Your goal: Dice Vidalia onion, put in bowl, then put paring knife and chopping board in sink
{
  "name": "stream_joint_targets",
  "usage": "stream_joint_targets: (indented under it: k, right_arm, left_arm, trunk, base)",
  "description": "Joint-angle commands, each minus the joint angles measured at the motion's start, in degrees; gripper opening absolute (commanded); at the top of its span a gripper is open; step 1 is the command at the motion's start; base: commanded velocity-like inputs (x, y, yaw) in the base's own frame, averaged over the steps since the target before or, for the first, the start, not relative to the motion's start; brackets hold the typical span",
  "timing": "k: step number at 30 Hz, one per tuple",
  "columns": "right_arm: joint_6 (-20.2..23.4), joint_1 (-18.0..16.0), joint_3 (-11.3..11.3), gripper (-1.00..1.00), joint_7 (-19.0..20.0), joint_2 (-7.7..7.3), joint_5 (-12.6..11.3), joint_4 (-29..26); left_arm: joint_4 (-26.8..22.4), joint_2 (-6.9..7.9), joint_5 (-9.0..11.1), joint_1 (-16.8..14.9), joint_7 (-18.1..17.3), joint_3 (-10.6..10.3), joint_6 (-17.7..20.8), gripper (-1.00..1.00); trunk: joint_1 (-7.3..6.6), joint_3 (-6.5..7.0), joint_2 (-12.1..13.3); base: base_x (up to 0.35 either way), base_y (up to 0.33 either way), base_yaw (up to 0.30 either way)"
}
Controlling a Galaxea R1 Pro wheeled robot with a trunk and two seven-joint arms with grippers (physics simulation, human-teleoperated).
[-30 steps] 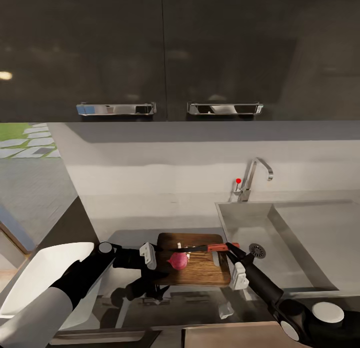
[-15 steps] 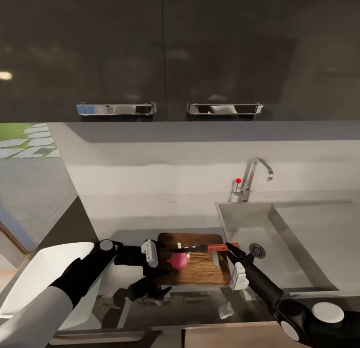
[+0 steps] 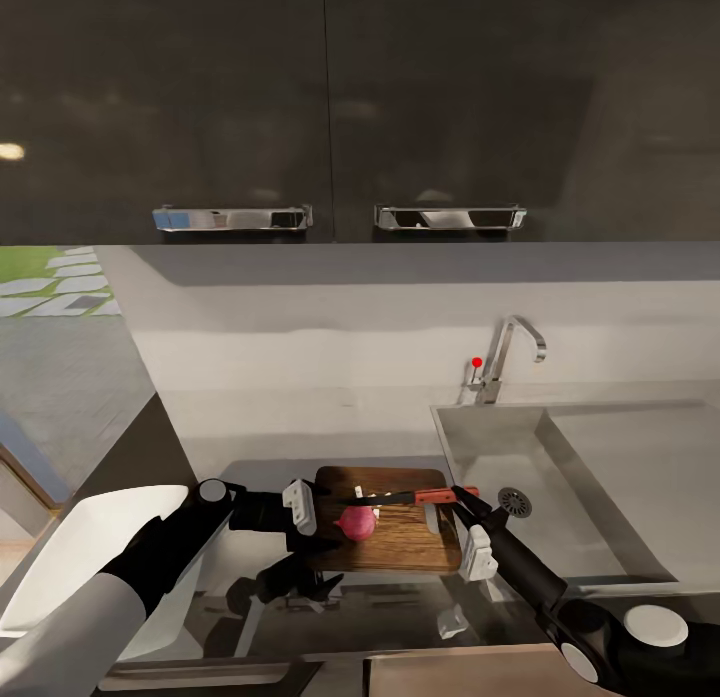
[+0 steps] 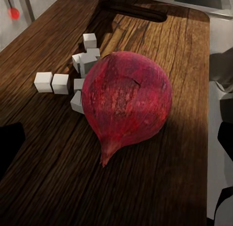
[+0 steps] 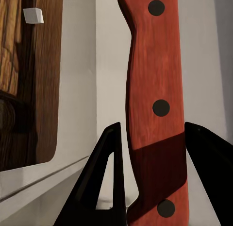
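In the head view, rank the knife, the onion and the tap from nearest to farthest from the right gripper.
1. Knife, handle between the right gripper's jaws.
2. Onion, on the board toward the robot's left.
3. Tap, at the back wall behind the sink.

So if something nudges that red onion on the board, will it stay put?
Probably not. The onion is round with a tapered tip, resting on the flat chopping board, so it would likely roll or wobble. Its skin looks smooth, perhaps slippery. The white cubes beside it should merely slide.
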Motion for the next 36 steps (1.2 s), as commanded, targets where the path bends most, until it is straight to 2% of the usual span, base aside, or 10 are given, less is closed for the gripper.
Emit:
stream_joint_targets:
  k: [1,14,17,21,24,28,32,36]
  right_arm:
    - [0.6,-0.13,0.21,-1.0,-0.23,-0.01,0.35,-0.03]
    - [0.62,-0.13,0.01,-1.0,-0.23,0.0,0.35,0.01]
    - [0.47,-0.13,-1.1,-1.0,-0.23,-0.02,0.27,-0.04]
    - [0.25,-0.13,-3.79,-1.0,-0.15,0.01,0.17,-0.08]
    - [-0.51,-0.13,-6.78,-1.0,2.54,-0.01,0.02,-0.14]
    - [-1.7,-0.12,-8.53,-1.0,3.4,-0.02,0.0,-0.14]
    - [-1.97,-0.12,-8.81,-1.0,3.59,-0.03,-0.05,-0.14]
    - [-1.99,-0.13,-7.05,-1.0,3.6,0.01,-0.01,-0.14]
  left_arm:
    - [-0.07,0.04,0.0,-0.06,-0.08,-0.11,0.24,1.0]
    - [-0.07,0.04,-0.01,-0.06,-0.08,-0.11,0.24,1.0]
    - [-0.07,0.04,-0.01,-0.06,-0.08,-0.11,0.2,1.0]
    - [-0.07,0.04,0.0,-0.06,-0.08,-0.11,0.2,1.0]
    - [-0.07,0.04,0.0,-0.06,-0.08,-0.11,0.2,1.0]
    - [-0.05,0.04,0.02,-0.06,-0.08,-0.11,0.23,1.0]
    - [-0.07,0.04,0.01,-0.05,-0.08,-0.11,0.21,1.0]
    - [-0.07,0.04,0.0,-0.06,-0.08,-0.11,0.2,1.0]
  trunk:
    - [0.04,-0.13,-0.13]
    - [0.04,-0.13,-0.13]
    - [0.04,-0.13,-0.13]
    - [0.04,-0.13,-0.13]
    - [0.04,-0.13,-0.13]
    - [0.04,-0.13,-0.13]
    - [0.04,-0.13,-0.13]
    - [0.04,-0.13,-0.13]
  base:
    - [0.0,0.0,0.0]
    - [0.0,0.0,0.0]
    - [0.0,0.0,0.0]
    - [0.0,0.0,0.0]
    - [0.0,0.0,0.0]
    - [0.0,0.0,0.0]
    - [0.0,0.0,0.0]
    - [0.0,0.0,0.0]
